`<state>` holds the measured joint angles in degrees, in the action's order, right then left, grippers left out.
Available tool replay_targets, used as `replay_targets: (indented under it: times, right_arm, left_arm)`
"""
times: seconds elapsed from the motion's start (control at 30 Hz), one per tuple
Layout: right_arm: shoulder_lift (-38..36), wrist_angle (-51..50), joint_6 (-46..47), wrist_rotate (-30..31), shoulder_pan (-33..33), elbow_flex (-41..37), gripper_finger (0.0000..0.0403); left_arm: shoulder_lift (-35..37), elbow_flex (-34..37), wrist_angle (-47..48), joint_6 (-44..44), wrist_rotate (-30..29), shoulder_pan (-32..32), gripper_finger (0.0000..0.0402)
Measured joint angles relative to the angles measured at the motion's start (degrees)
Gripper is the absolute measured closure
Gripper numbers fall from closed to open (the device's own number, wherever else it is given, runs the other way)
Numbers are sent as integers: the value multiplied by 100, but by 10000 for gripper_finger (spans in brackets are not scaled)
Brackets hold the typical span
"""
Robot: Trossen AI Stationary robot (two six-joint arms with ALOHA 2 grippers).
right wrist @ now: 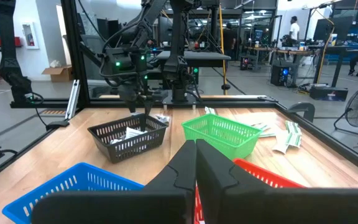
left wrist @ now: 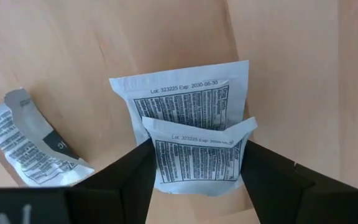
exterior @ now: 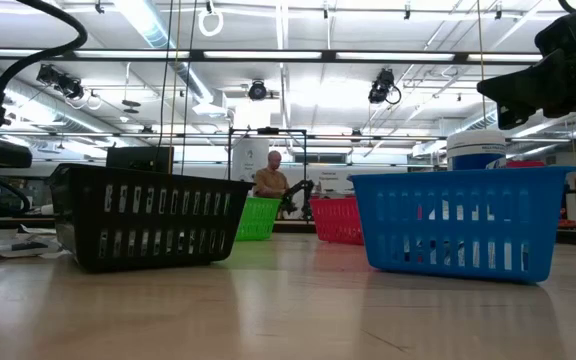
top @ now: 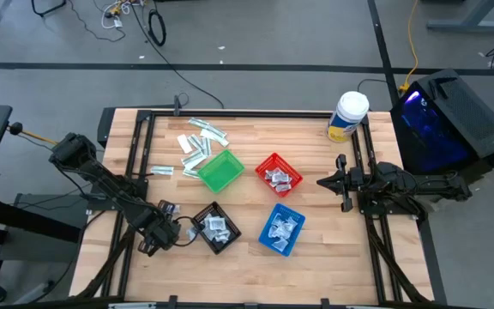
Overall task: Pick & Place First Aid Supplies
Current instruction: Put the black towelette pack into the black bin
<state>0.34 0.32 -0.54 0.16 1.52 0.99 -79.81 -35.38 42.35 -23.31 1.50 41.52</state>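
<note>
Two white sachets with printed text overlap in the left wrist view. The nearer sachet (left wrist: 197, 158) sits between the fingers of my left gripper (left wrist: 196, 152), which points down just left of the black basket (top: 215, 227). The farther sachet (left wrist: 179, 99) sticks out from under it. A third packet (left wrist: 23, 143) lies flat on the wood beside them. More strips (top: 200, 142) lie at the far left of the table. My right gripper (top: 322, 182) waits at the right, level and shut on nothing. My left gripper pinches the nearer sachet by its two side edges (left wrist: 156, 163) between its two fingers. The fingers come from above and point down. The sachet's flat printed face is turned up toward the wrist. Whether it is clear of the table, I cannot tell.
The green basket (top: 219, 170), red basket (top: 278, 174) and blue basket (top: 281, 229) stand mid-table, the red and blue ones with packets inside. A white-lidded tub (top: 348, 116) stands at the far right. A person (exterior: 268, 178) sits in the room beyond.
</note>
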Motion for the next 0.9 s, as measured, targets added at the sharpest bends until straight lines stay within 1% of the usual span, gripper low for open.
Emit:
replay_targets:
  times: [0.23,0.53,0.73,0.9]
  right_arm:
    - [1,0,0,0,0,-1,390]
    - [0,0,2,-2,2,-1,390]
    - [0,0,0,-1,2,1,390]
    - [0,2,0,-2,2,-1,390]
  left_arm:
    - [0,-289,550,-11,53,0,173]
    - [2,-749,793,-4,41,2,172]
    - [4,-736,813,-4,-90,0,172]
    - [4,-734,834,41,-71,0,172]
